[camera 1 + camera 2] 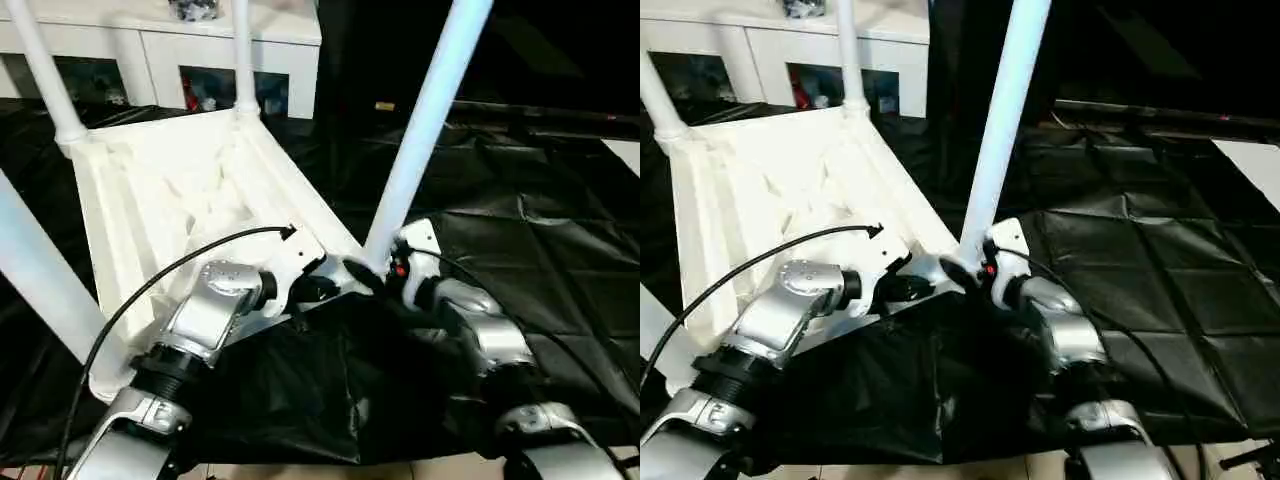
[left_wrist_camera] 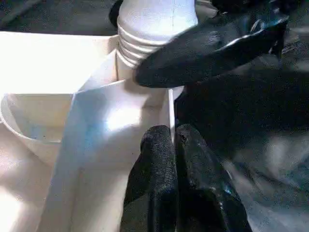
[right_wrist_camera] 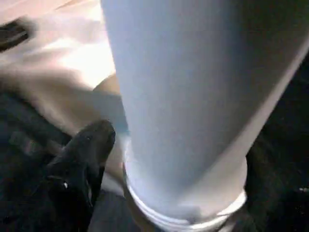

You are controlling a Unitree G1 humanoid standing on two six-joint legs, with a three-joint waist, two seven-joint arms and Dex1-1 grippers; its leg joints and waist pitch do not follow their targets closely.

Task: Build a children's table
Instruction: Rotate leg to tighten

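Four legs (image 1: 425, 120), tops cut off above tabletop (image 1: 190, 190).

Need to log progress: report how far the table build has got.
Done: the tabletop lies underside up with four legs standing in its corners. In hand: the right gripper sits at the base of the near right leg, whose threaded end shows above the socket; the shut left gripper pinches the tabletop's rim beside that corner. Left: seating this leg, turning the table upright.

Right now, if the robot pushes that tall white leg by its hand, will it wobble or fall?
Probably only wobble: the leg already stands in the tabletop corner socket, threads showing. It looks stiff, a smooth tube, maybe slippery for the right gripper. The upturned tabletop might slide on the black sheet.
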